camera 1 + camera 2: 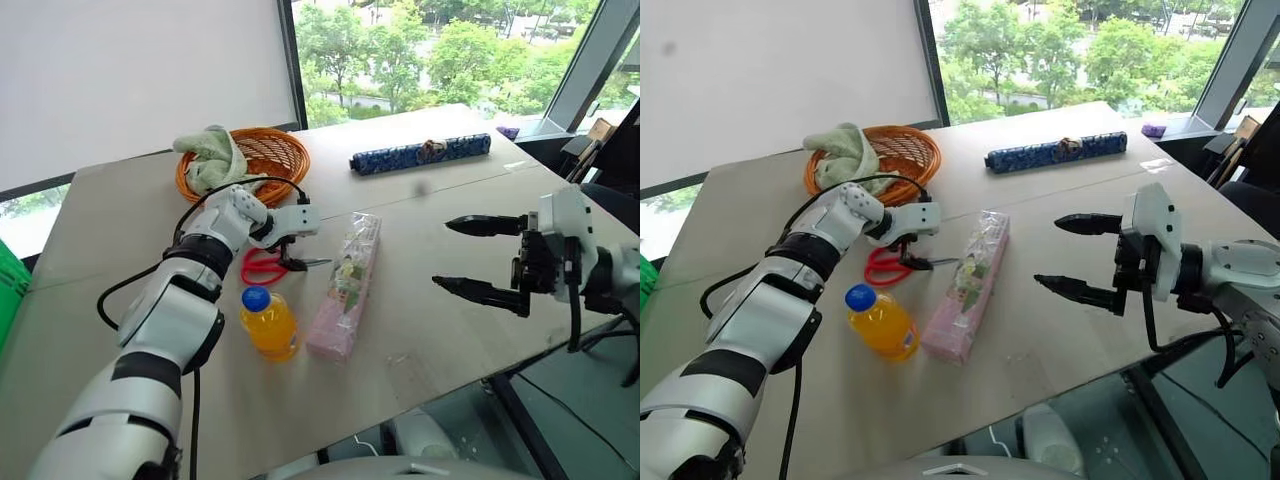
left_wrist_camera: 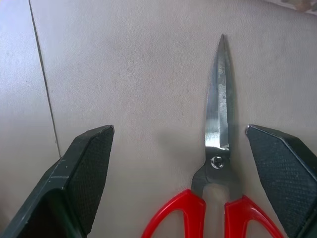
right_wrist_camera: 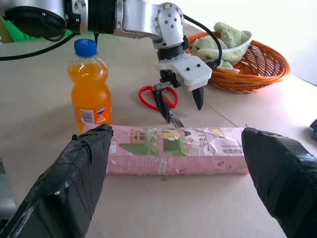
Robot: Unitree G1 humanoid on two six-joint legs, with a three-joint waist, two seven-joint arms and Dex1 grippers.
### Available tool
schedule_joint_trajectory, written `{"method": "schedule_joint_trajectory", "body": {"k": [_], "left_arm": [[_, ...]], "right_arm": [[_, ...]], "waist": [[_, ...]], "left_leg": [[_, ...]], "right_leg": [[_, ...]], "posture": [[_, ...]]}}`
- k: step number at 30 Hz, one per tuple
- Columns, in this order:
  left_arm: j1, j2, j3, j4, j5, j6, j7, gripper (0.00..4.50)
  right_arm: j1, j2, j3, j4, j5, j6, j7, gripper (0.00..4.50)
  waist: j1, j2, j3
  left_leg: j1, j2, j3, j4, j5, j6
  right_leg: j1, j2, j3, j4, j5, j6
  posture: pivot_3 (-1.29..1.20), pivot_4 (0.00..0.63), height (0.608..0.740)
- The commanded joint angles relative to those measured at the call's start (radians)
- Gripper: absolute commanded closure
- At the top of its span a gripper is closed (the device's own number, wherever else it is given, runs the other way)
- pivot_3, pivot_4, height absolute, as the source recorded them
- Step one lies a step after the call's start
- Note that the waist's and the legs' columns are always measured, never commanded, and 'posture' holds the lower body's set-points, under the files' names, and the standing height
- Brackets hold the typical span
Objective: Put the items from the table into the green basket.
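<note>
1. Spans most of the head views as one broad beige-grey surface with a seam line: worktop [image 1: 440, 300], bearing all three items close together in the lower centre, handy to both arms.
2. Peeks in as a bright green sliver at the far left edge, beside the worktop rather than on it: green basket [image 1: 8, 290], still waiting for its goods, by the look of things.
3. Lies flat just right of centre, long axis running top to bottom: pink packet [image 1: 345, 290], untouched, framed squarely between the fingers in the right wrist view.
4. Floats over the right part of the worktop, well apart from every item, fingers spread wide and gripping nothing: right hand [image 1: 478, 258], probably parked clear while the other arm works.
5. Stands upright just left of the packet's near end, blue cap up: orange bottle [image 1: 268, 323].
6. Points steeply down at centre left, fingers spread wide and not yet gripping: left hand [image 1: 291, 252], straddling the pivot, likely lined up for a pinch.
7. Rest flat, closed, above the bottle, tips toward the packet: red-handled scissors [image 2: 216, 163].
</note>
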Motion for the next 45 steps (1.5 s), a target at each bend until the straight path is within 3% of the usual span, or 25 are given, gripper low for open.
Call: {"method": "schedule_joint_trajectory", "body": {"k": [1, 11, 14, 20, 22, 30, 34, 40, 45], "left_arm": [[0.009, 0.010, -0.016, 0.028, 0.054, 0.001, -0.001, 0.10], [0.058, 0.049, -0.004, -0.049, 0.062, 0.053, -0.111, 0.10], [0.083, 0.055, -0.012, -0.062, 0.071, 0.057, -0.136, 0.81], [0.135, 0.076, -0.026, -0.093, 0.101, 0.044, -0.128, 3.68], [0.147, 0.083, -0.015, -0.107, 0.097, 0.048, -0.117, 4.41], [0.253, 0.212, 0.222, -0.380, -0.065, 0.258, -0.094, 4.41], [0.352, 0.324, 0.374, -0.486, -0.099, 0.411, 0.052, 4.41], [0.431, 0.439, 0.476, -0.465, -0.070, 0.578, 0.275, 4.41], [0.396, 0.458, 0.508, -0.260, -0.099, 0.477, 0.352, 4.41]], "right_arm": [[-0.064, -0.031, -0.012, 0.019, 0.022, 0.008, 0.022, 0.00], [-0.292, -0.069, 0.085, 0.127, 0.028, 0.102, 0.055, 0.00], [-0.321, -0.064, 0.102, 0.139, 0.023, 0.100, 0.069, 0.00], [-0.329, -0.058, 0.104, 0.122, 0.034, 0.111, 0.066, 0.00], [-0.326, -0.054, 0.103, 0.116, 0.036, 0.113, 0.061, 0.00], [-0.309, -0.035, 0.099, 0.089, 0.054, 0.118, 0.038, 0.00], [-0.321, -0.008, 0.124, 0.096, 0.043, 0.107, 0.034, 0.00], [-0.360, 0.029, 0.160, 0.135, 0.028, 0.090, 0.058, 0.00], [-0.395, 0.060, 0.198, 0.180, -0.001, 0.067, 0.091, 0.00]], "waist": [[-0.010, 0.000, 0.000], [-0.037, 0.000, 0.000], [-0.037, 0.001, 0.000], [-0.034, 0.003, -0.002], [-0.036, 0.003, -0.002], [-0.063, 0.004, -0.003], [-0.060, 0.001, -0.001], [0.005, 0.001, -0.001], [0.071, -0.002, 0.000]], "left_leg": [[0.002, 0.000, 0.000, 0.000, 0.000, 0.000], [0.010, 0.001, -0.002, -0.004, 0.000, 0.000], [0.010, 0.001, -0.001, -0.005, -0.001, 0.002], [0.013, 0.001, -0.001, -0.006, -0.002, 0.002], [0.016, 0.002, -0.002, -0.005, -0.002, 0.002], [0.016, 0.002, -0.002, -0.004, -0.002, 0.002], [0.007, 0.002, -0.002, -0.005, -0.002, 0.002], [-0.003, 0.000, -0.010, -0.004, -0.002, 0.002], [-0.004, -0.001, -0.011, -0.002, -0.002, 0.002]], "right_leg": [[0.001, 0.000, 0.000, 0.000, 0.000, 0.000], [0.007, 0.000, 0.005, -0.001, 0.000, 0.001], [0.006, 0.001, 0.006, -0.001, 0.000, 0.001], [0.007, 0.000, 0.006, -0.001, -0.001, 0.002], [0.011, 0.000, 0.008, 0.000, -0.001, 0.001], [0.010, 0.001, 0.013, 0.000, 0.001, 0.002], [-0.002, 0.002, 0.014, 0.002, 0.001, 0.003], [-0.006, 0.000, 0.007, 0.000, 0.001, 0.003], [-0.006, -0.002, 0.003, 0.000, 0.001, 0.003]], "posture": [[-0.27, 0.000, 0.740], [-0.22, 0.000, 0.740], [-0.22, 0.000, 0.740], [-0.22, 0.000, 0.740], [-0.22, 0.000, 0.740], [-0.20, 0.000, 0.740], [-0.16, 0.000, 0.740], [-0.09, 0.000, 0.740], [-0.03, 0.000, 0.740]]}}
